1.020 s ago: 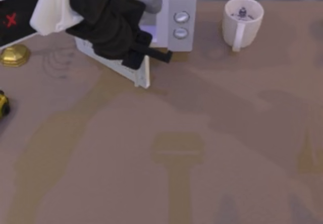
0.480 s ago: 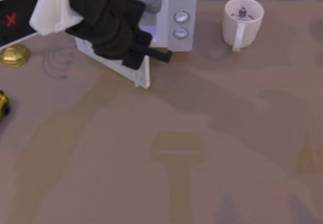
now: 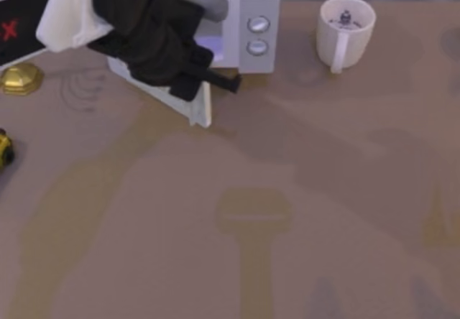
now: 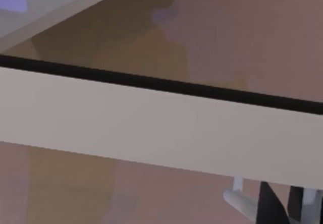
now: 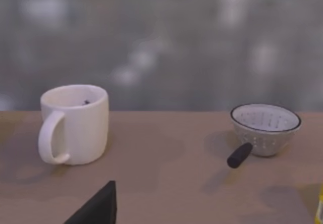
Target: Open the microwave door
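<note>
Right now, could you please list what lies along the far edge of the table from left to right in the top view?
Gold object → left arm over the microwave door → microwave → white mug.

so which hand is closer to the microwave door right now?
Left. The left hand is at the microwave door, which stands swung open. The right hand isn't in the top view, parked elsewhere.

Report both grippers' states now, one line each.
Left gripper: at the microwave door; open or shut cannot be told.
Right gripper: only a finger in view.
</note>
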{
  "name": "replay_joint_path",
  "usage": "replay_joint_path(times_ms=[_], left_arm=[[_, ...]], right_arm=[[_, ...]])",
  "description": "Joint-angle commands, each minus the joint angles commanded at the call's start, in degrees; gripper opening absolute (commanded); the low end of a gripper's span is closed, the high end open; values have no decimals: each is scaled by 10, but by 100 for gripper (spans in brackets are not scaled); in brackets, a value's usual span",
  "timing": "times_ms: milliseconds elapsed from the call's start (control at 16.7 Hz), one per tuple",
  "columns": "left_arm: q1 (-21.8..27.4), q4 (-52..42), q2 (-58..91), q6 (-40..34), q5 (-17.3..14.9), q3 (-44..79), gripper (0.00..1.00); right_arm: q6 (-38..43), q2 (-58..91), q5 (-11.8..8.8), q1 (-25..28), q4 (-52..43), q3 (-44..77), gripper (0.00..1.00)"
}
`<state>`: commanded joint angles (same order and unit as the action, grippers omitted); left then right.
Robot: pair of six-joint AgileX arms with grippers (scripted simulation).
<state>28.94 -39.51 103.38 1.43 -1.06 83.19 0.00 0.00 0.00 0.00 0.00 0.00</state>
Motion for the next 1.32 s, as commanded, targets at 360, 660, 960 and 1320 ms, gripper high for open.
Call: replay_joint_path(times_ms=[360,660,960,1320], left_arm=[[-24,3,-30,65,-34,-35,0],[-24,3,-30,65,-34,-35,0],[-24,3,-30,65,-34,-35,0],[-24,3,-30,65,-34,-35,0]], right_arm=[[0,0,0,0,0,0,100],[0,0,0,0,0,0,100],[0,0,0,0,0,0,100],[0,0,0,0,0,0,100]])
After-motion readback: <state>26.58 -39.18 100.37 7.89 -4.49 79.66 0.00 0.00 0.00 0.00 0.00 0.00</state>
